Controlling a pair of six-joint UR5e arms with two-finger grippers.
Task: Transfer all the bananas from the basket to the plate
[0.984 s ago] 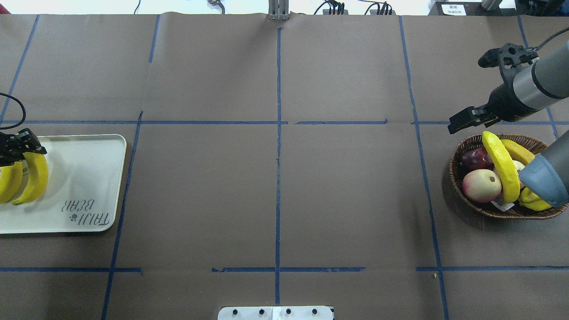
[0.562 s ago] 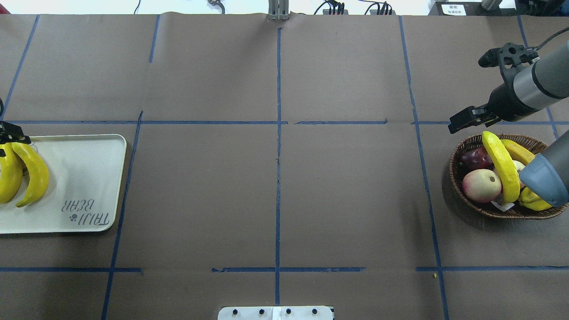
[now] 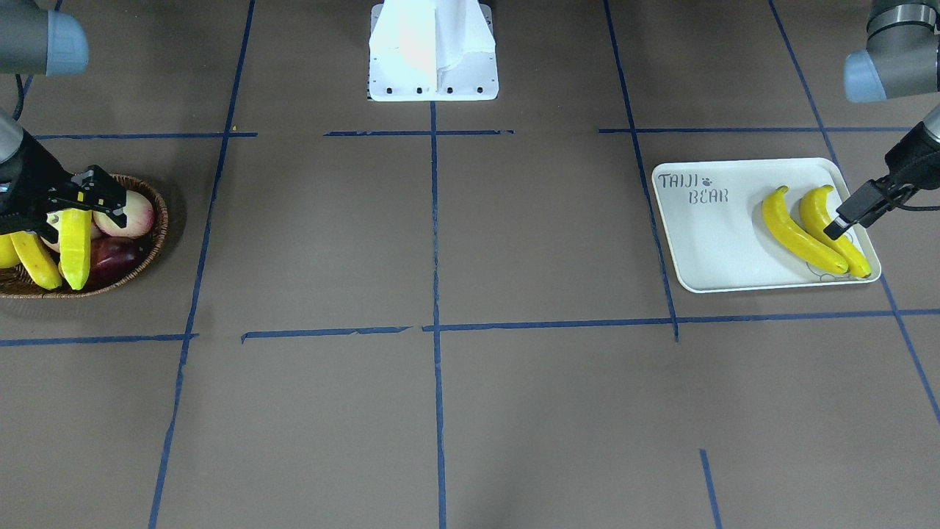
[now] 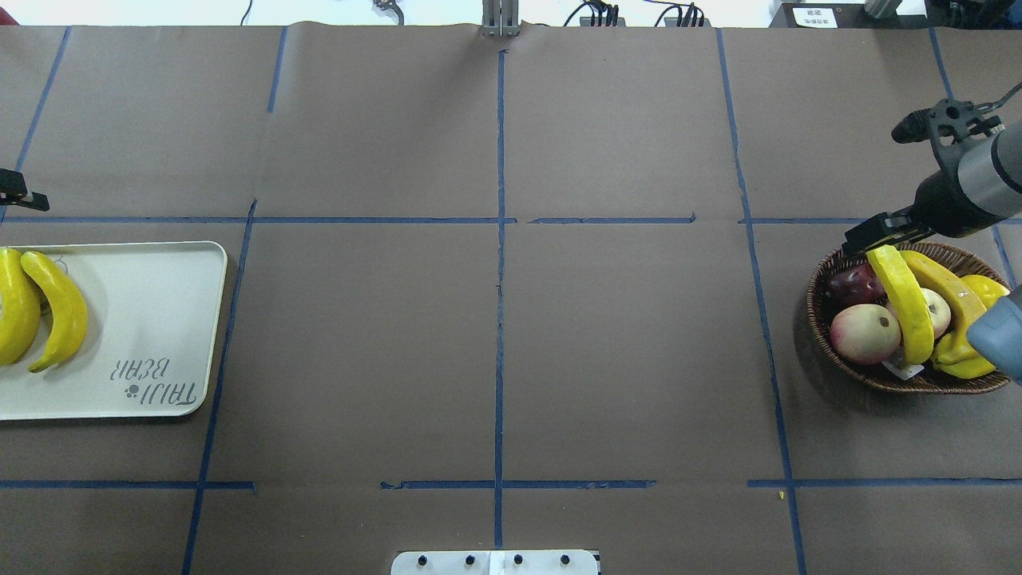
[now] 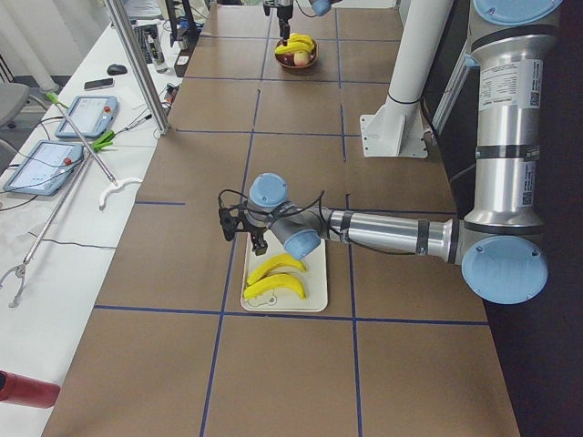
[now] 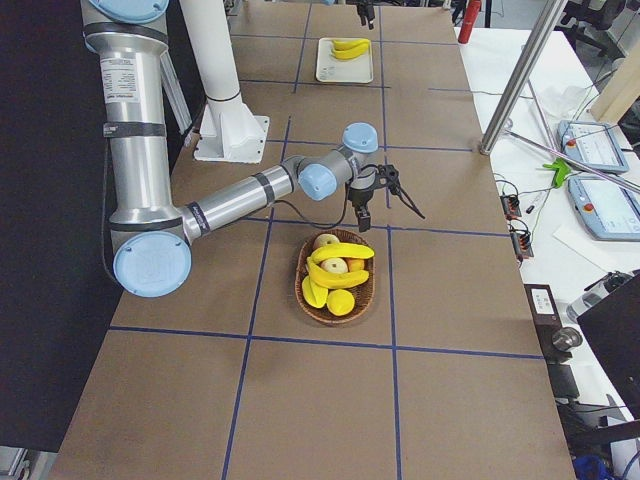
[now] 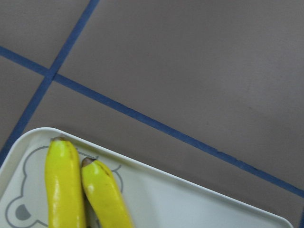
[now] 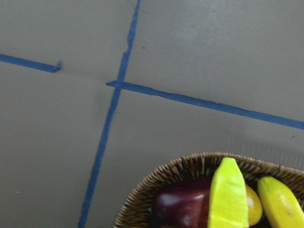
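Two yellow bananas [image 4: 60, 307] [image 4: 12, 307] lie side by side on the cream tray [image 4: 152, 319]; they also show in the front view [image 3: 797, 231] and the left wrist view [image 7: 61, 185]. My left gripper [image 4: 20, 196] [image 3: 844, 219] is open and empty, raised above their far ends. The wicker basket [image 4: 830, 271] holds several bananas; one [image 4: 902, 299] leans up across the fruit. My right gripper [image 4: 874, 235] [image 3: 82, 202] is open, just above that banana's far tip [image 8: 227, 199], with no grip that I can see.
Two peaches [image 4: 865, 334] and a dark red fruit [image 4: 850, 283] share the basket. My right arm's wrist [image 4: 998, 335] hangs over the basket's right side. The robot's base plate [image 4: 495, 562] sits at the near table edge. Blue tape lines cross the brown table.
My left gripper let go of the banana on the tray and rose away toward the far side. My right gripper moved right, to over the leaning banana's tip.
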